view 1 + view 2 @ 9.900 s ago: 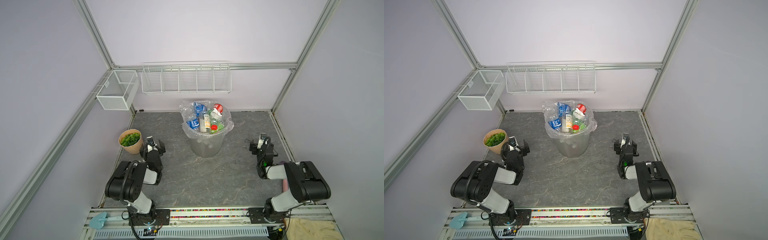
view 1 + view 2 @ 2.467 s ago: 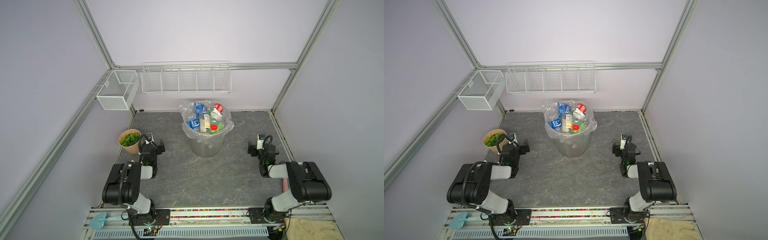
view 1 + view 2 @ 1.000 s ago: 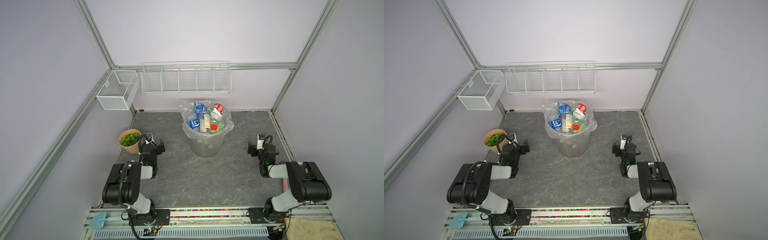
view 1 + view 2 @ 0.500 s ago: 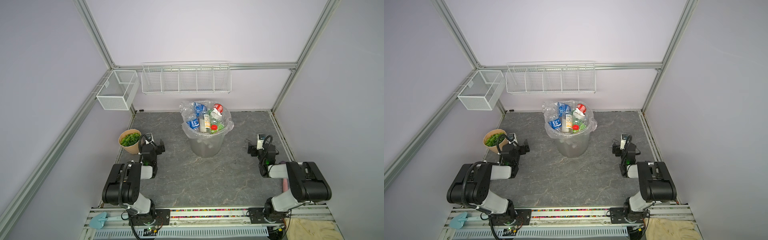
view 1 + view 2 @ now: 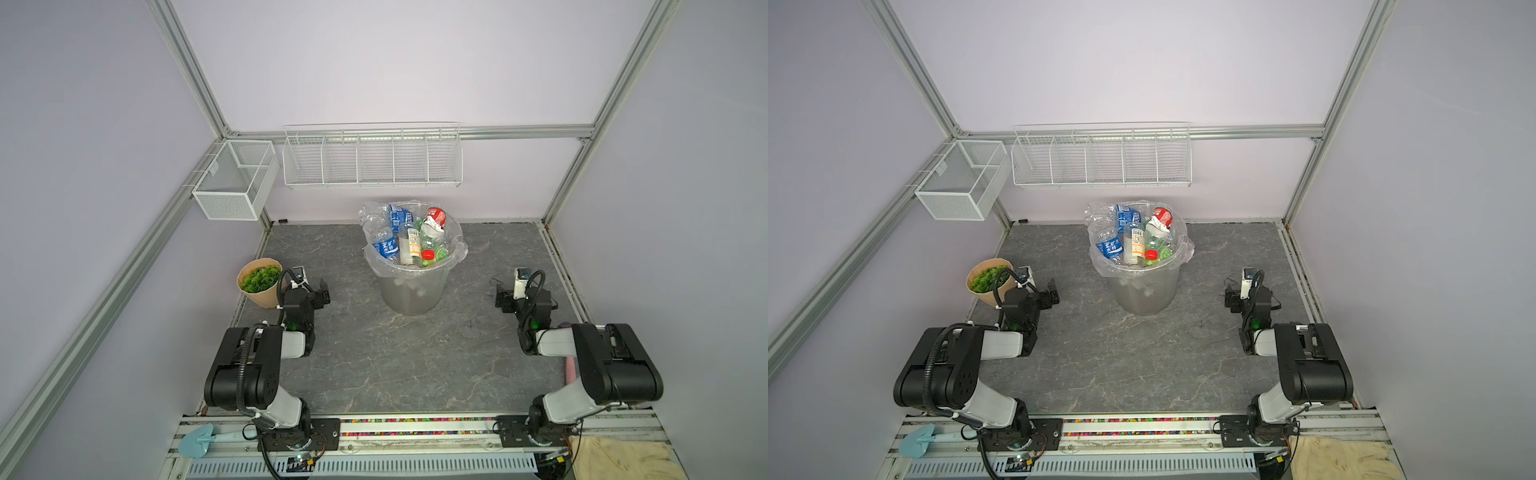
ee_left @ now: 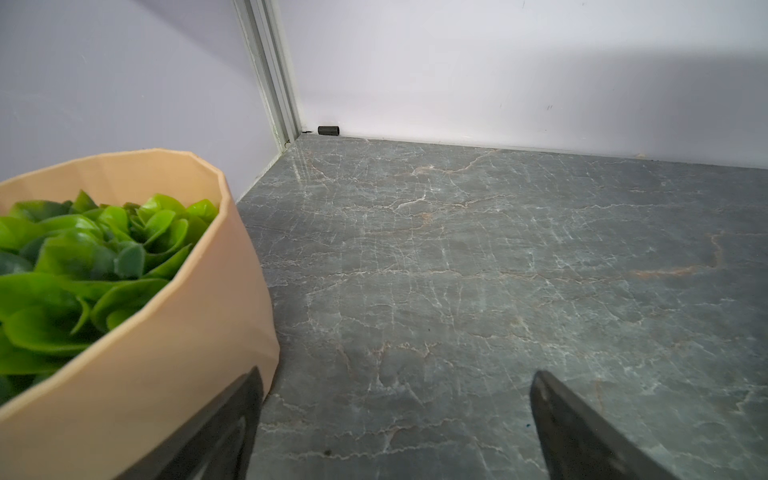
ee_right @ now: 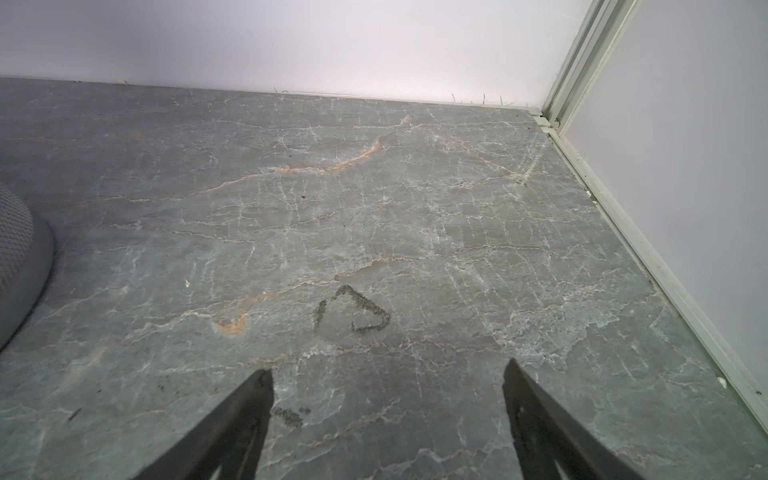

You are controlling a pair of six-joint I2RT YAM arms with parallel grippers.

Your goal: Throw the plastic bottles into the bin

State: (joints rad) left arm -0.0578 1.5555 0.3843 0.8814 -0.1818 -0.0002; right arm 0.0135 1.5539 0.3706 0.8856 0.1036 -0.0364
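The bin (image 5: 411, 291) (image 5: 1144, 293), a grey translucent bucket lined with a clear bag, stands mid-floor near the back wall. Several plastic bottles (image 5: 409, 241) (image 5: 1136, 243) with blue, white, red and green labels are heaped in it up to the rim. My left gripper (image 5: 311, 289) (image 5: 1044, 293) (image 6: 397, 372) rests low beside the tan pot, open and empty over bare floor. My right gripper (image 5: 513, 295) (image 5: 1241, 296) (image 7: 387, 366) sits low to the right of the bin, also open with nothing between its fingers. The bin's base edge (image 7: 16, 257) shows in the right wrist view.
A tan pot of green leaves (image 5: 259, 286) (image 6: 166, 332) stands close against the left gripper. Two white wire baskets (image 5: 232, 183) (image 5: 372, 158) hang on the walls. A blue hand trowel (image 5: 199, 438) and a yellow cloth (image 5: 615, 457) lie by the front rail.
Since the oldest frames both arms have moved only slightly. Over the last second nothing has moved.
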